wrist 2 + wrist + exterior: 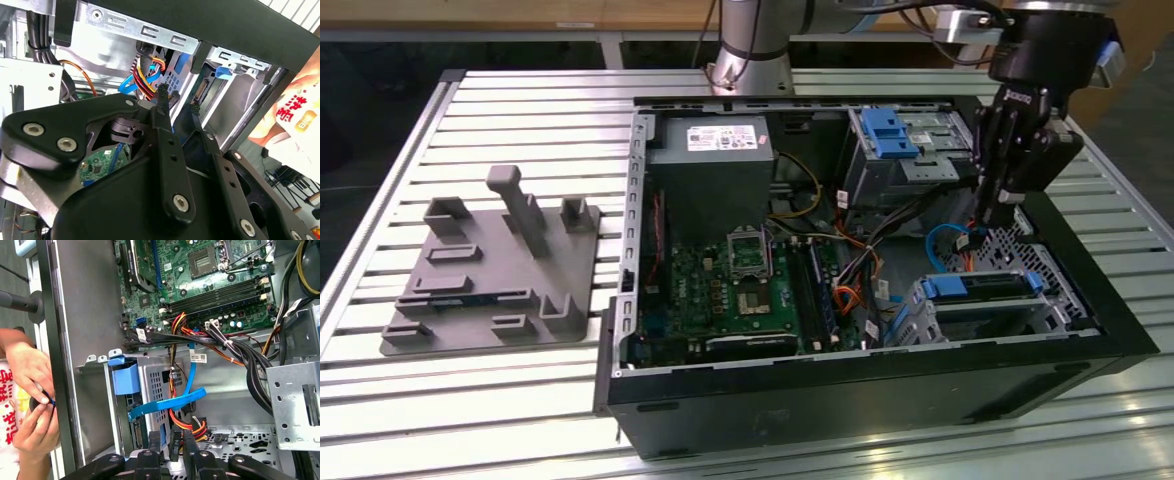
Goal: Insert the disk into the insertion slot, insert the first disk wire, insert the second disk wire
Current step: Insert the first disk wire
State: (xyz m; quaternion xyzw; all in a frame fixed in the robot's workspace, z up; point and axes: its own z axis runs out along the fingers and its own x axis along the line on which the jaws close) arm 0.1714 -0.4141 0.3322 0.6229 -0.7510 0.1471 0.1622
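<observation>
Reaching gripper, exterior view: lowered inside the open computer case, fingertips near the back end of the disk; finger gap not clear from this side.
Disk, exterior view: standing on its edge inside the insertion slot, blue carrier frame showing, at the case corner toward the exterior view's right.
Grey bay, exterior view: beyond the gripper, blue latch on top.
Grey fixture, exterior view: on the slatted table, well apart from the case, toward the exterior view's left.
Gripper, second wrist view: fingers drawn almost together, pinching the black plug of the disk wire with red, yellow and black strands.
Blue flat wire, second wrist view: curving just beside that plug.
Gripper, first wrist view: fingers close around the same black plug, disk wire trailing beside them.
Blue flat wire, first wrist view: crossing the perforated wall of the insertion slot.
Hands, first wrist view: outside the case wall, pinching something small and dark.
</observation>
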